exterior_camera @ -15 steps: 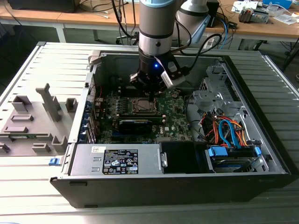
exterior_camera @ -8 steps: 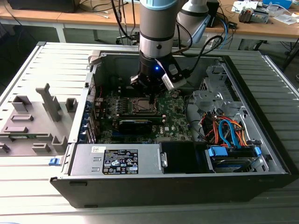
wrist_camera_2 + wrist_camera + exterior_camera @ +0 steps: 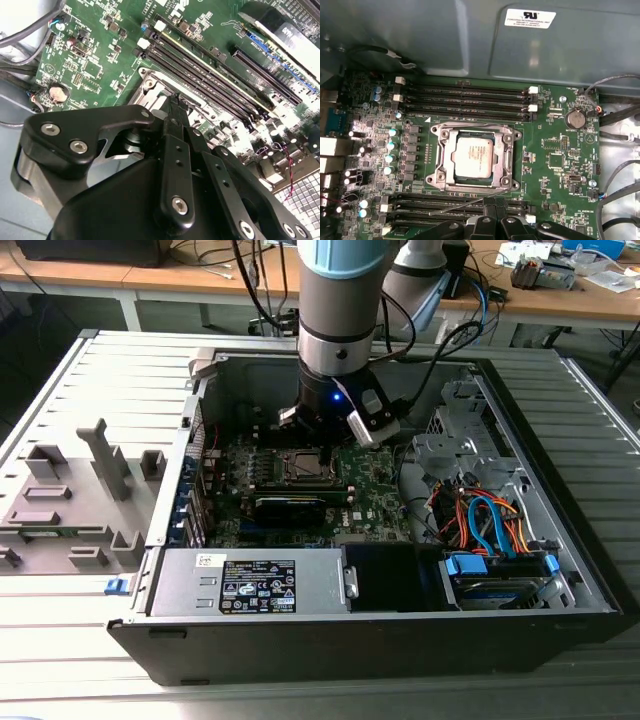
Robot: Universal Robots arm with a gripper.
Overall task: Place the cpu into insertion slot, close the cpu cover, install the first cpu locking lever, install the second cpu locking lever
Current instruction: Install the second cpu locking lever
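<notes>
The cpu [image 3: 474, 157] lies flat in the insertion slot [image 3: 440, 176] in the middle of the green motherboard [image 3: 555, 155], its silver-grey top showing. The cpu cover [image 3: 509, 155] lies down around it as a silvery frame. A thin wire locking lever [image 3: 457, 206] runs slanted along one side of the socket and passes by my fingertips. My gripper [image 3: 495, 216] hovers at that edge of the socket with its black fingers together. In the exterior view the gripper [image 3: 335, 435] hangs just behind the socket [image 3: 300, 466]. In the second wrist view the gripper [image 3: 173, 102] points at the socket's corner [image 3: 150, 85].
Black memory slots [image 3: 465, 97] flank the socket on two sides. A long black expansion card [image 3: 290, 505] sits in front of it. The case walls, a power supply [image 3: 250, 585] and coloured cables [image 3: 490, 520] hem in the board. A grey fixture [image 3: 70, 500] lies outside the case.
</notes>
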